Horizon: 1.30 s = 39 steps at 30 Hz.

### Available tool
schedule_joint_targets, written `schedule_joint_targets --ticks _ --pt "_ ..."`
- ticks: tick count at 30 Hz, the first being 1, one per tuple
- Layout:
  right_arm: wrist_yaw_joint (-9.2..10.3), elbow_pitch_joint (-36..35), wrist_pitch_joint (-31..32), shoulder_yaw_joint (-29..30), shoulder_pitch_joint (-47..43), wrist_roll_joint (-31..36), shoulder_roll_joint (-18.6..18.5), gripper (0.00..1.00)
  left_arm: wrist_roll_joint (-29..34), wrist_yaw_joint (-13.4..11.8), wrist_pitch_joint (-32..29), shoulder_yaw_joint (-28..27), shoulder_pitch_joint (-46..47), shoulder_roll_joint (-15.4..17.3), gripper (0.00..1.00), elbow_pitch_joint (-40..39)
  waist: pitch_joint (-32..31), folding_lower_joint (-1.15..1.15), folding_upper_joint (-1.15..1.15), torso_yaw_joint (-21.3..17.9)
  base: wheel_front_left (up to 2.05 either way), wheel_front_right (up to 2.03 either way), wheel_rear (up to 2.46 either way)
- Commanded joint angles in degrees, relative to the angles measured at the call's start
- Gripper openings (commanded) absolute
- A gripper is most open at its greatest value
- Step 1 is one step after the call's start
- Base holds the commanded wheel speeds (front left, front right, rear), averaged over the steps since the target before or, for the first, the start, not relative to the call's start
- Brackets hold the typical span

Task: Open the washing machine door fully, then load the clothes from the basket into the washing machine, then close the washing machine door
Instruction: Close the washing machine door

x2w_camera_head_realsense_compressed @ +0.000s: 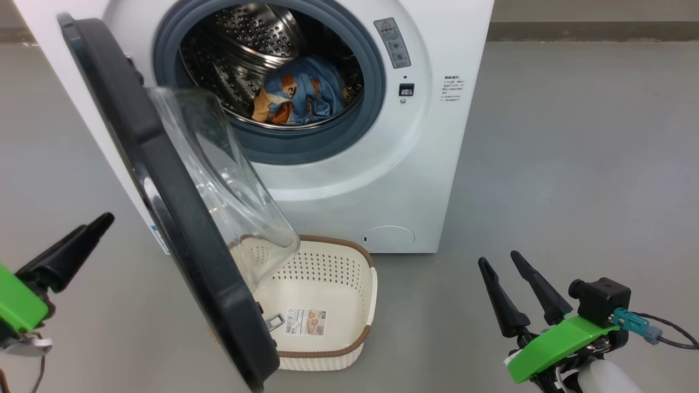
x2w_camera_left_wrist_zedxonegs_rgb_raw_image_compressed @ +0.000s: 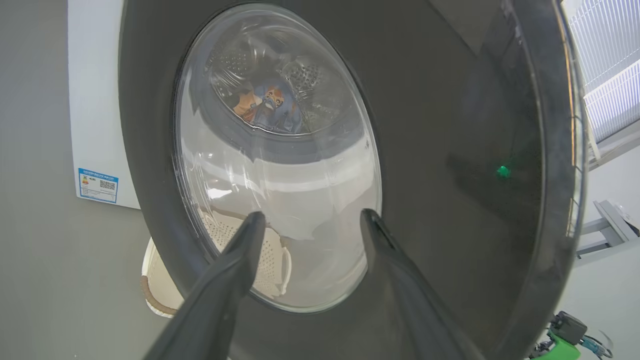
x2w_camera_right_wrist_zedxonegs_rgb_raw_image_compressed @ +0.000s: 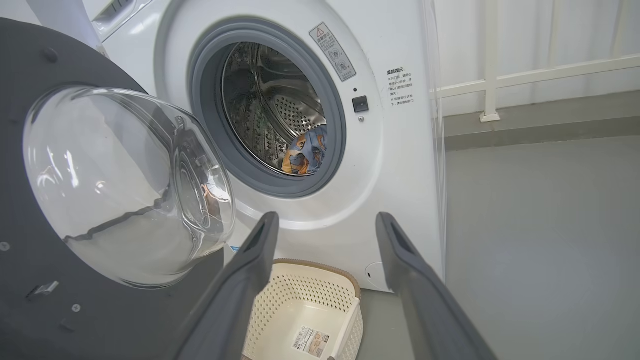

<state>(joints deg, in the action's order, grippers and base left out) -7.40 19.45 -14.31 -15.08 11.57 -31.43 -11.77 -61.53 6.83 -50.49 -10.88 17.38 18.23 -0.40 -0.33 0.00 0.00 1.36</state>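
Well, the washing machine door (x2w_camera_head_realsense_compressed: 188, 229) stands open across the left half of the head view. Its glass bowl (x2w_camera_head_realsense_compressed: 229, 185) bulges over the basket (x2w_camera_head_realsense_compressed: 327, 262), which sits on the floor (x2w_camera_head_realsense_compressed: 573, 164) just in front of the washing machine (x2w_camera_head_realsense_compressed: 426, 164), its labelled base bare. The clothes (x2w_camera_head_realsense_compressed: 303, 90) lie in the steel drum (x2w_camera_head_realsense_compressed: 240, 49), upper centre. The left end effector (x2w_camera_left_wrist_zedxonegs_rgb_raw_image_compressed: 311, 216) is spread wide, gripping nothing, and points at the door's outer face. The right end effector (x2w_camera_head_realsense_compressed: 499, 259), lower right, is also wide and empty, well apart from the machine.
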Motion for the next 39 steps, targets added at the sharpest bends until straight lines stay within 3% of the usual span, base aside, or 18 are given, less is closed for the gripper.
schedule_joint_targets --ticks 1,11,16,20,29,39 --pt "-0.09 -1.6 -0.7 -0.8 0.7 0.4 -0.4 1.0 1.0 0.6 2.7 -1.7 0.5 2.9 1.0 -2.3 0.1 0.0 0.0 -0.3 0.0 0.0 0.0" --pt "-0.09 -1.7 -0.7 -0.8 0.7 0.5 -0.5 1.0 8.7 0.6 29.0 7.2 -8.6 10.0 1.0 -3.9 0.4 0.0 0.0 -2.2 0.0 0.0 0.0" --pt "-0.09 -1.8 -0.7 -0.6 0.5 0.5 -0.6 1.0 13.7 0.6 43.9 8.6 -12.6 10.3 1.0 0.1 0.6 0.0 0.0 -3.4 0.0 0.0 0.0" --pt "-0.09 -1.8 -0.7 -0.5 0.3 0.4 -0.9 1.0 16.9 0.7 52.5 9.4 -14.9 9.1 1.0 3.6 0.7 0.0 0.0 -4.1 0.0 0.0 0.0" --pt "-0.09 -2.4 -0.7 -0.2 0.3 0.7 -1.0 1.0 24.0 -1.2 63.4 10.8 -19.3 5.5 1.0 6.5 1.0 0.0 0.0 -5.8 0.0 0.0 0.0" --pt "-0.09 -3.4 -0.7 1.5 0.1 1.2 -0.9 1.0 33.1 -2.8 65.5 8.6 -20.9 -0.8 1.0 3.1 1.9 0.0 0.0 -6.0 0.0 0.0 0.0"
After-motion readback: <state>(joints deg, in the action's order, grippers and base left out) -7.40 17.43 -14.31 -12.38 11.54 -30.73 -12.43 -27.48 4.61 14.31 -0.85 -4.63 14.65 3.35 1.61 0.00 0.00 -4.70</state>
